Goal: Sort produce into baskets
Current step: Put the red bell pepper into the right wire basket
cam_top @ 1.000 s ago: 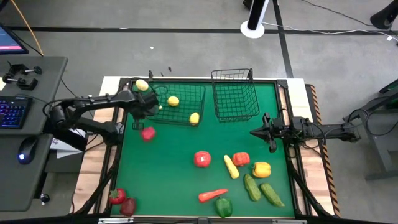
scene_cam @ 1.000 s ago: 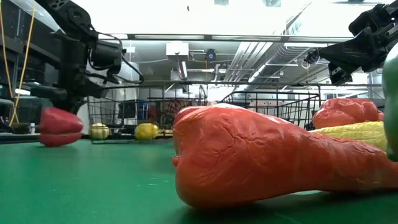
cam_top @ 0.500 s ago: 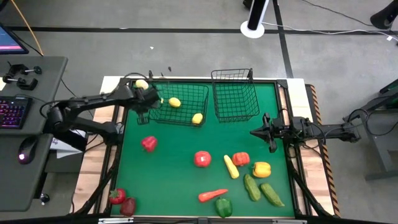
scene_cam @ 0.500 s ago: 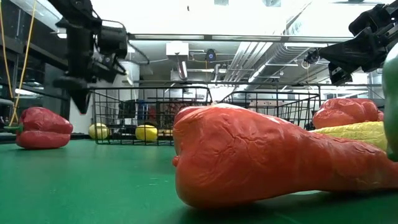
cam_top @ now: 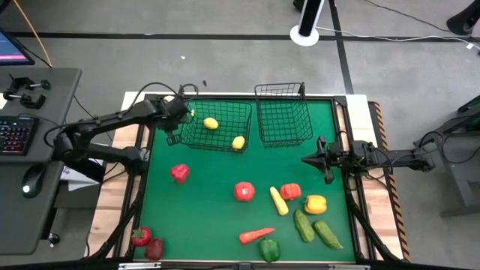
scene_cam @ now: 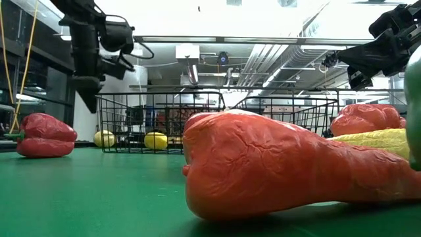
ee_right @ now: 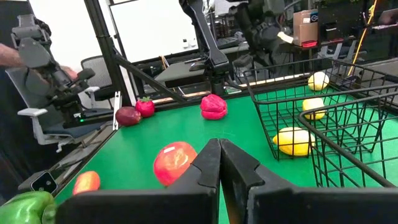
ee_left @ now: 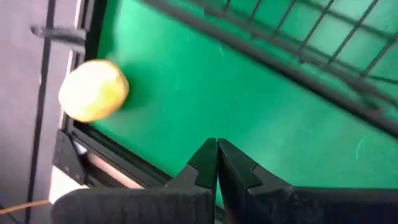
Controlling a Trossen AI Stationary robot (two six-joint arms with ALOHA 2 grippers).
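Note:
My left gripper [cam_top: 181,113] is shut and empty at the table's far left corner, beside the left black wire basket [cam_top: 219,127]. A yellow lemon [ee_left: 93,90] lies on the green mat just ahead of it. The left basket holds two lemons [cam_top: 211,123] [cam_top: 238,142]. The right basket [cam_top: 283,116] looks empty. A red pepper [cam_top: 178,173] lies on its side on the mat, nearer than the left basket. My right gripper [cam_top: 313,159] is shut and empty, raised at the table's right side.
Loose produce lies on the near half of the mat: a red tomato [cam_top: 244,192], another red piece [cam_top: 290,191], yellow pieces [cam_top: 278,201] [cam_top: 315,203], two cucumbers [cam_top: 304,225] [cam_top: 327,234], an orange carrot [cam_top: 256,235], a green pepper [cam_top: 270,249] and two red pieces [cam_top: 140,237] at the near left.
The red pepper has dropped from just below my left gripper onto the mat and come to rest a little nearer the near edge. My left gripper has gone toward the table's far edge, to the corner where the loose lemon lies.

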